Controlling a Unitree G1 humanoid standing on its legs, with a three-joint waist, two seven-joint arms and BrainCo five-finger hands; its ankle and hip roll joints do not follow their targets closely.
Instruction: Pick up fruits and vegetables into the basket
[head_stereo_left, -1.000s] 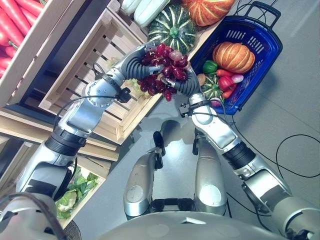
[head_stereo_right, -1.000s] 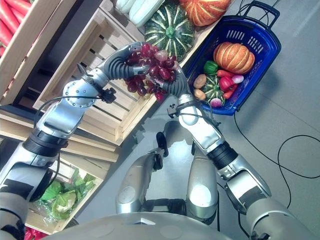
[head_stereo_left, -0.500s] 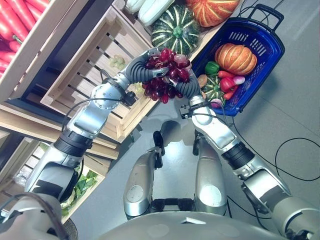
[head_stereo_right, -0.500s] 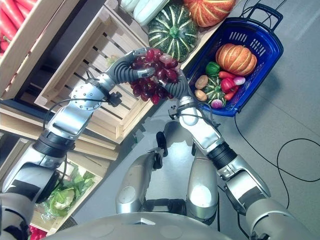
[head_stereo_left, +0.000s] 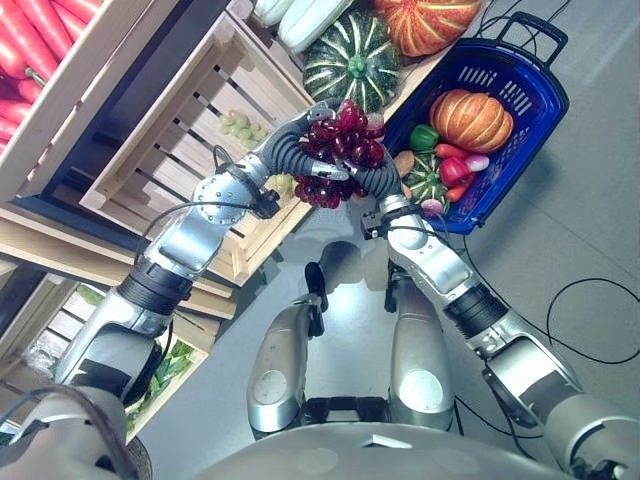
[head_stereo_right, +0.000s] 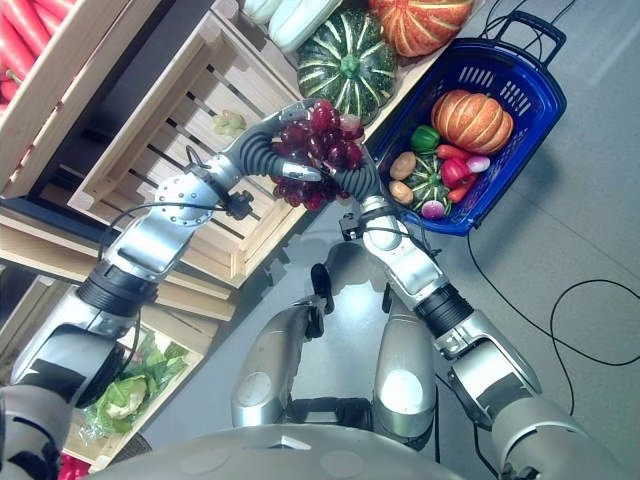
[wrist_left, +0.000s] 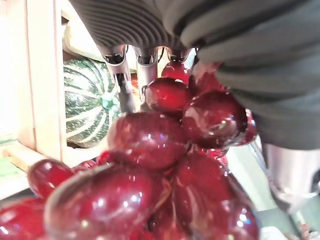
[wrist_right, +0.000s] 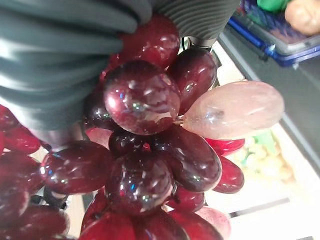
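From the left, the left hand (head_stereo_left: 300, 150) comes in over the slatted wooden crate (head_stereo_left: 170, 130) with its fingers curled round the upper side of the bunch of red grapes (head_stereo_left: 340, 150); its wrist view has silver fingers (wrist_left: 122, 82) reaching down among the berries. The bunch is held in the air, clear of the crate and just below the striped green squash (head_stereo_left: 350, 62), its berries hanging loosely downward between the two hands. Next comes the right hand (head_stereo_left: 382, 178), pressed against the bunch's right and lower side; it seems to be clasping the grapes too, though its fingers are buried among them and the grip cannot be told. Further right, just beyond that hand, sits the blue basket (head_stereo_left: 530, 95), already holding an orange pumpkin (head_stereo_left: 468, 116) and smaller vegetables. So the carry runs rightward, and the right hand is judged the nearer one to lead it
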